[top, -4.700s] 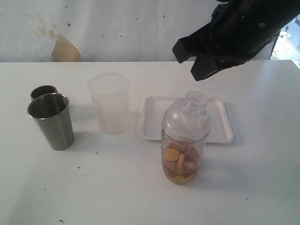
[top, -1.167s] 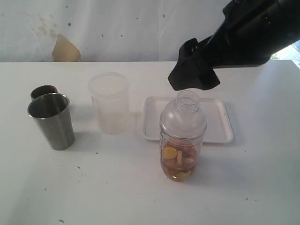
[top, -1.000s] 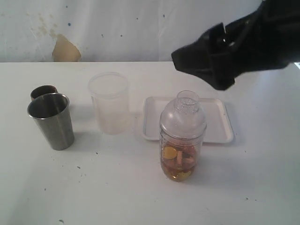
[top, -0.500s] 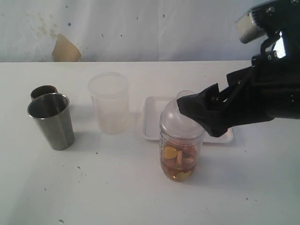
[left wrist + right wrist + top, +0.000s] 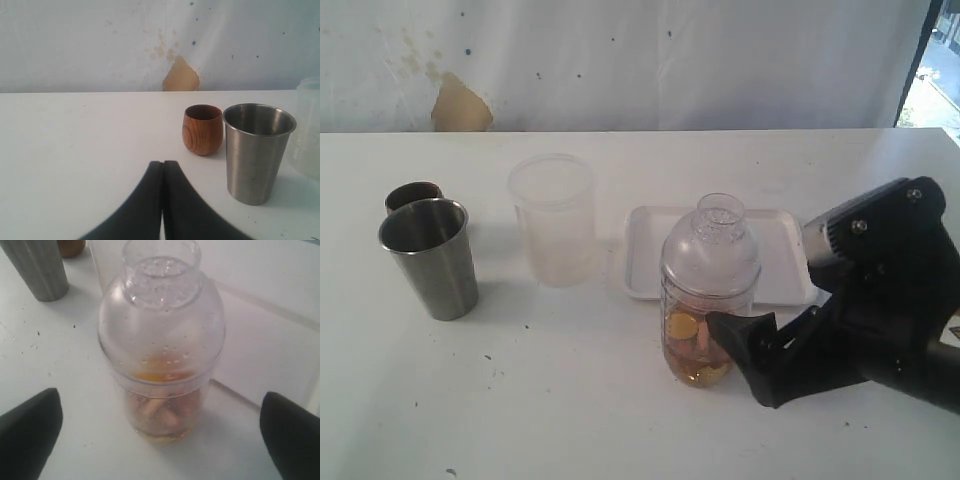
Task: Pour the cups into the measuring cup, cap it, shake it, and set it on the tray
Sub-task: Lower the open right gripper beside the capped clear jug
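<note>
Down from its place above the capped neck a second ago, the right gripper (image 5: 738, 358) now sits low over the bench (image 5: 570, 410), at the near right side of the measuring cup (image 5: 710, 300). Its jaws are spread wide; in the right wrist view the two dark fingers (image 5: 30, 432) stand well out to either side of the cup and touch nothing. The measuring cup has not shifted. It stands upright on the bench just in front of the tray (image 5: 780, 250), its base off the tray and close to the tray's front rim. A clear domed cap (image 5: 712, 245) with an open neck sits on it, and amber liquid with yellow and pinkish pieces fills the lower part. The white tray carries nothing. To the left, the frosted tub (image 5: 555, 220) stands beside the tray. Farther left the steel tumbler (image 5: 430, 258) stands upright, with the copper-brown cup (image 5: 412, 195) just behind it, close enough that I cannot tell whether they touch. The left gripper (image 5: 162, 172) shows only in its own wrist view, its jaws pressed together on nothing, with those two cups beyond it.
</note>
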`<action>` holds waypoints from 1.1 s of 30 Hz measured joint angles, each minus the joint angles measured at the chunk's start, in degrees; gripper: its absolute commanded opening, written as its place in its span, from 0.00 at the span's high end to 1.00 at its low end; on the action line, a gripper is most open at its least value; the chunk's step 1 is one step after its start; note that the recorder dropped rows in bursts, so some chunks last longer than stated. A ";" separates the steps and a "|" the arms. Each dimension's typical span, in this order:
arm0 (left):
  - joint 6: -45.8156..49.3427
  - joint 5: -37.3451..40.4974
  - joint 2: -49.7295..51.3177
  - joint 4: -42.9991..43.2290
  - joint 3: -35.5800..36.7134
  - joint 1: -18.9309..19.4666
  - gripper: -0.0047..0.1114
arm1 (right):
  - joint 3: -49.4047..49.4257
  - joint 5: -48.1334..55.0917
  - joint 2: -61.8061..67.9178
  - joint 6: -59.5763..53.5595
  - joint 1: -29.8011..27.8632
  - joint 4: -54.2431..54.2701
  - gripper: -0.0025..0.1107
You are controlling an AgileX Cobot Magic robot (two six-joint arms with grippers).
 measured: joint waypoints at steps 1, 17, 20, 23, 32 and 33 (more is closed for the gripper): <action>0.00 0.00 0.00 0.00 0.00 0.00 0.96 | 0.67 -1.43 0.00 0.00 0.70 0.00 0.05; 0.00 0.00 0.00 0.00 0.00 0.00 0.96 | 6.47 -19.02 11.82 5.24 7.87 -7.30 0.05; 0.00 0.00 0.00 0.00 0.00 0.00 0.96 | 6.47 -25.32 15.13 8.51 8.34 -8.98 0.05; 0.00 0.00 0.00 0.00 0.00 0.00 0.96 | 6.47 -30.26 18.53 11.29 8.34 -9.33 0.05; 0.00 0.00 0.00 0.00 0.00 0.00 0.96 | 6.47 -39.62 27.92 21.10 8.34 -20.35 0.05; 0.00 0.00 0.00 0.00 0.00 0.00 0.96 | 6.47 -40.57 28.56 21.34 8.34 -21.02 0.05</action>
